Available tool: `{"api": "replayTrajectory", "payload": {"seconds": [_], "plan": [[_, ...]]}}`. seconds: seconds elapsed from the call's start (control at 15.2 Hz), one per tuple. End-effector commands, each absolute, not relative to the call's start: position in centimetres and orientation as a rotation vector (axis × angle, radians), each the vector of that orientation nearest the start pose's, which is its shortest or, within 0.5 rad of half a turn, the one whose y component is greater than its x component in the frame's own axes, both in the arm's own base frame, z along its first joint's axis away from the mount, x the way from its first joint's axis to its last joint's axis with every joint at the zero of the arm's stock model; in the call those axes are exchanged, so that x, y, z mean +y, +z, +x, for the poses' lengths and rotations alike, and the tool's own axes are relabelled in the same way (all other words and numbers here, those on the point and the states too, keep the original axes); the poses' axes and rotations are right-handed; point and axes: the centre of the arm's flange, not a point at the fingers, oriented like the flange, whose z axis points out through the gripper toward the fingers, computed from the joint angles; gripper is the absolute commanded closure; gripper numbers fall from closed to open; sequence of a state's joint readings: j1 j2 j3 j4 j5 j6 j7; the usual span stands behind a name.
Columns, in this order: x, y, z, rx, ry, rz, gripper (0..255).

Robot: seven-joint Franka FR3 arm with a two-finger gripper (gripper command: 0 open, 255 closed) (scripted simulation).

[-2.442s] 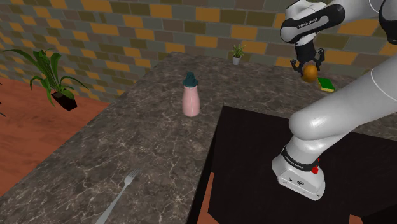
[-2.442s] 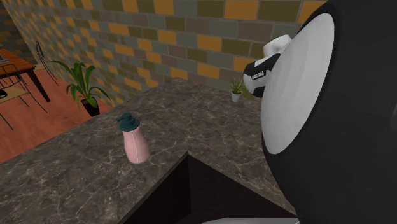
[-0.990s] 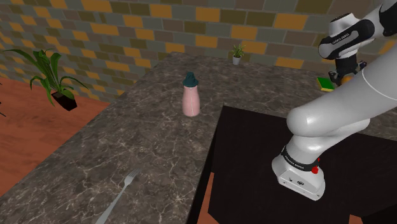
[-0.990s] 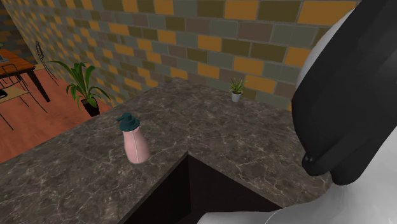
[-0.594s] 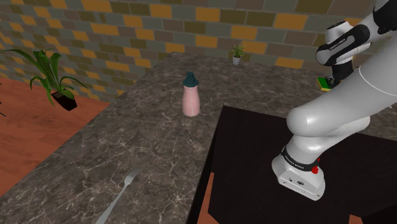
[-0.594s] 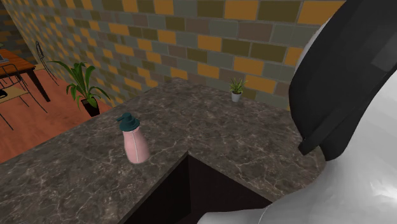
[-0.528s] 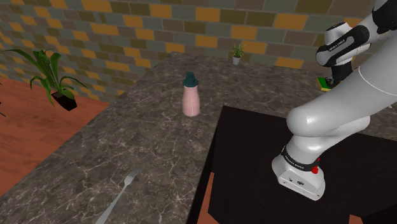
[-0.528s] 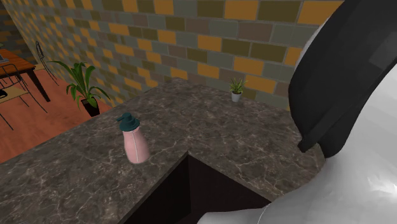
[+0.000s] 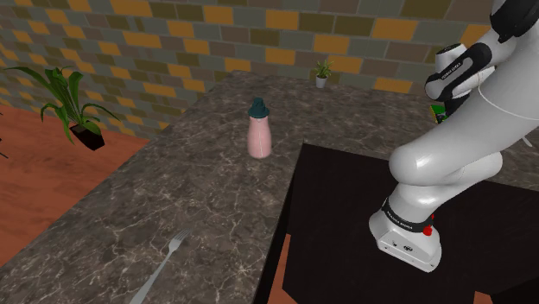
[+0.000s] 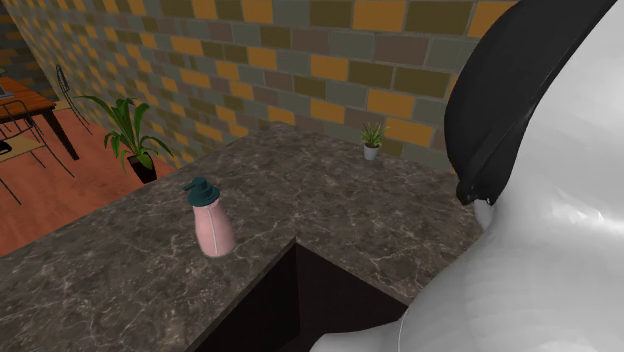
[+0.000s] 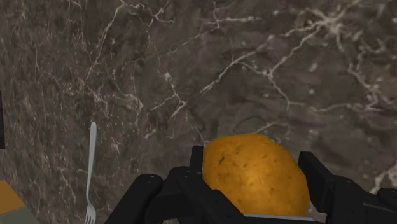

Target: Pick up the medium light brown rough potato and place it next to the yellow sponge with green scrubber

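Observation:
The wrist view has my gripper (image 11: 253, 164) shut on a rough orange-brown potato (image 11: 254, 181), which is clasped between both black fingers (image 11: 198, 167) above the dark marble counter (image 11: 254, 70). A corner of the brick wall shows some way off to one side of the gripper. In the shoulder view the white arm (image 9: 458, 69) leans over the counter's far right and covers most of the sponge (image 9: 437, 111), leaving a green sliver.
A pink bottle with a teal cap (image 9: 258, 131) (image 10: 211, 222) stands mid-counter. A small potted plant (image 9: 321, 74) (image 10: 371, 142) sits by the brick wall. A fork (image 9: 161, 266) (image 11: 91, 170) lies on the counter. The black stand (image 9: 345, 224) fills the lower right.
The arm carried the potato to the shoulder view's right, over to the sponge, then eased back a little left and lower. It now covers most of the sponge.

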State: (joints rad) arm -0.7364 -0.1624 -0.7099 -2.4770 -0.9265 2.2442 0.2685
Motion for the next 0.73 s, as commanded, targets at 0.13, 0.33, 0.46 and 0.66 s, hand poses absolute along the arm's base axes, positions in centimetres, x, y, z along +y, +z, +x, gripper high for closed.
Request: {"api": "replayTrajectory", "payload": {"seconds": [0.13,0.33,0.46,0.66], "plan": [[-45.58,31.93,3.66,1.792,0.685,-3.025,255],[-45.58,31.93,3.67,1.792,0.685,-3.025,255],[-45.58,31.93,3.67,1.792,0.685,-3.025,255],[-45.63,31.94,3.65,1.792,0.685,-3.025,0]]}}
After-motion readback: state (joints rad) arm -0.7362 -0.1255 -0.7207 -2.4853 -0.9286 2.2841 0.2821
